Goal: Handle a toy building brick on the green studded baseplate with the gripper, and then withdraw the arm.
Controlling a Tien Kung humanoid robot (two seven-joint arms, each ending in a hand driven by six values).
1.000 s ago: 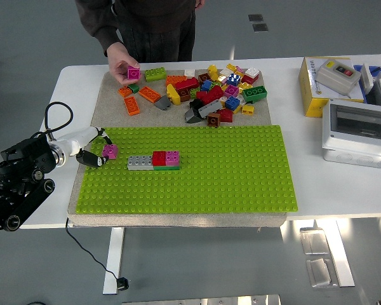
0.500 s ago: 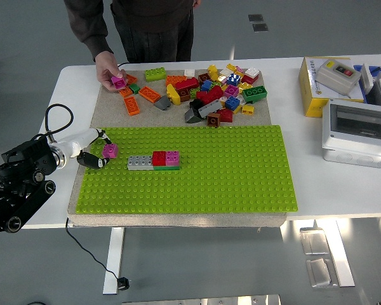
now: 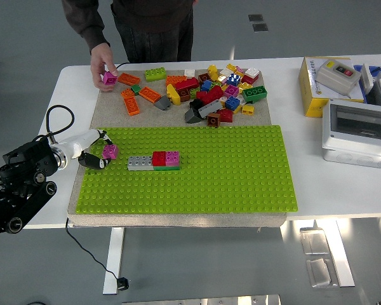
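Observation:
A green studded baseplate (image 3: 197,168) lies on a tan mat at the table's front. A short row of bricks, grey (image 3: 140,163), red (image 3: 159,158) and magenta (image 3: 173,158), stands on its left part. Left of that row, my left hand (image 3: 99,152) is shut on a small magenta brick (image 3: 110,151) just over the plate's left edge. The black left arm (image 3: 22,181) comes in from the lower left. My right arm is out of view. A person's hand (image 3: 103,67) holds another magenta brick (image 3: 110,78) at the mat's far left corner.
A heap of loose coloured bricks (image 3: 206,89) covers the mat's far side. A yellow box with a switch (image 3: 330,82) and a white enclosure (image 3: 362,130) stand at the right. A black cable loops above my left wrist.
The person's hand has carried its magenta brick left and down to the mat's far left corner. My left hand has barely shifted, still holding its brick.

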